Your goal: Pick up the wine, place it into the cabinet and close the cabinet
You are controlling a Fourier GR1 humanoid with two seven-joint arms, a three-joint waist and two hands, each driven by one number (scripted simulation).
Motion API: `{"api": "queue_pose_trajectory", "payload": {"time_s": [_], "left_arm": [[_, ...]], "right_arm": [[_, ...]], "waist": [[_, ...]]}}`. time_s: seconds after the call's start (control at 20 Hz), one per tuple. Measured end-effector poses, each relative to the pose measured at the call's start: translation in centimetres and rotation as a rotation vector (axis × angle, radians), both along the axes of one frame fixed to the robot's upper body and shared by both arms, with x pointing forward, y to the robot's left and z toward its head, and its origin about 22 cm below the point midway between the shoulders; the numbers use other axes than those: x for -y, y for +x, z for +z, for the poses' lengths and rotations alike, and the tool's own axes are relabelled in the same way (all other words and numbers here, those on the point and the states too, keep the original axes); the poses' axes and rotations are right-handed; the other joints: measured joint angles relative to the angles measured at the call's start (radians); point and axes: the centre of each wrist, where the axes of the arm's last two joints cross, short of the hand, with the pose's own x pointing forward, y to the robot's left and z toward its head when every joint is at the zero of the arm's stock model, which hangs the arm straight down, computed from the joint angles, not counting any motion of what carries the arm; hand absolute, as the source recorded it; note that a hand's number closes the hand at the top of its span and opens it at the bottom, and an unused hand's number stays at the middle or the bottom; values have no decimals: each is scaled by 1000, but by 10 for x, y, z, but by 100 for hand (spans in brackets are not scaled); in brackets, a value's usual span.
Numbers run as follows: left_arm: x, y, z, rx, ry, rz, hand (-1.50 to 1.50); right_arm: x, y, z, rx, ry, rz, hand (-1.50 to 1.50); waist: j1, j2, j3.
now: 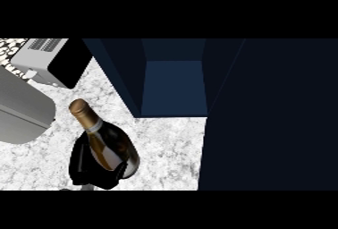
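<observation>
wine bottle (105, 143): dark glass, rounded shoulders, gold foil neck and white label, upright over the speckled marble counter (165, 143), left of the cabinet | hand (92, 167): black, at the lower edge, fingers and thumb curled round the bottle's base; left or right, cannot tell | cabinet (173, 85): navy, boxy, door (271, 116) open | toaster (46, 60): grey and black, top left
</observation>
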Motion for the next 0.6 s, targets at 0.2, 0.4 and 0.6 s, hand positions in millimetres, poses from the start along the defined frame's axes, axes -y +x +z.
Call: {"api": "queue_pose_trajectory", "payload": {"time_s": [0.2, 0.4, 0.6], "left_arm": [[25, 8, 29, 14, 20, -11, 150], [51, 17, 57, 4, 6, -21, 150], [72, 35, 80, -33, -5, -19, 150]], "right_arm": [[-2, 1, 0, 0, 16, 4, -150], [-3, -1, -3, -8, 22, 11, -150], [2, 0, -3, 0, 3, -4, -150]], "waist": [[1, 1, 0], [-1, 1, 0], [-3, 2, -1]]}}
